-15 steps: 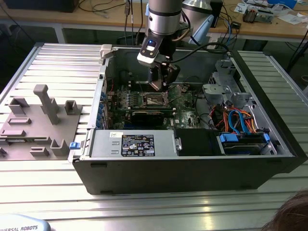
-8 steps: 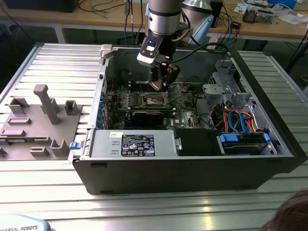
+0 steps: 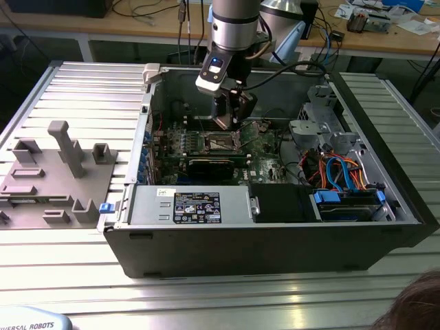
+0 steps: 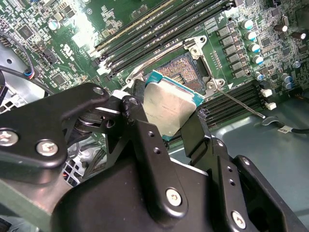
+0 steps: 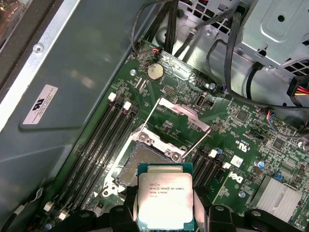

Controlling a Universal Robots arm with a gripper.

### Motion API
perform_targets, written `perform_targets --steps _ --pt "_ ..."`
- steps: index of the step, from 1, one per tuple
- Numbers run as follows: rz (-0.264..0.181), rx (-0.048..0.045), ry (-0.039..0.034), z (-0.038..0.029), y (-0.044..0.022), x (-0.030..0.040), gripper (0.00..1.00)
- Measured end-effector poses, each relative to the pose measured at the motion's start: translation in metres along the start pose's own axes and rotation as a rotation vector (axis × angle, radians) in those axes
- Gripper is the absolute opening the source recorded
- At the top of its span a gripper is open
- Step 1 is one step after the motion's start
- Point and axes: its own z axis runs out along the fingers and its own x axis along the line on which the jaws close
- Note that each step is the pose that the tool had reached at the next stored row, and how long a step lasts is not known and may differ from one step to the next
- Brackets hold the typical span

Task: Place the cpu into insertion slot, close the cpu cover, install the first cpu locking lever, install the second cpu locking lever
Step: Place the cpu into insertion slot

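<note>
I have the gripper (image 3: 230, 118) down inside the open case (image 3: 275, 237), over the middle of the green board (image 3: 265, 150). In both wrist views its two black fingers (image 4: 140, 121) are clamped on opposite edges of the cpu (image 4: 169, 108), so the gripper (image 4: 166, 116) is closed on the chip. The cpu's dull silver top faces the second wrist view. In the first wrist view the cpu (image 5: 165, 195) sits between the fingertips of the gripper (image 5: 165, 212), printed side towards the camera, just beside the slot (image 5: 140, 162) and overlapping its near edge. The chip is not seated: the slot (image 4: 181, 70) is open and its field of contacts is bare. I cannot tell whether the cpu's lower edge touches the socket frame. The cover (image 5: 179, 108) is swung open off the far side of the slot, with green board showing through its window. Long black memory slots (image 5: 104, 135) run along both sides of the slot. In the exterior view the slot (image 3: 218, 142) lies right under the gripper.
</note>
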Motion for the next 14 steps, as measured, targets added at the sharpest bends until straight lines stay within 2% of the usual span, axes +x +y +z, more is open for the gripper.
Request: perform_targets --steps 14 --pt "0.014 0.0004 -0.0004 0.0014 0.0000 0.0000 0.54"
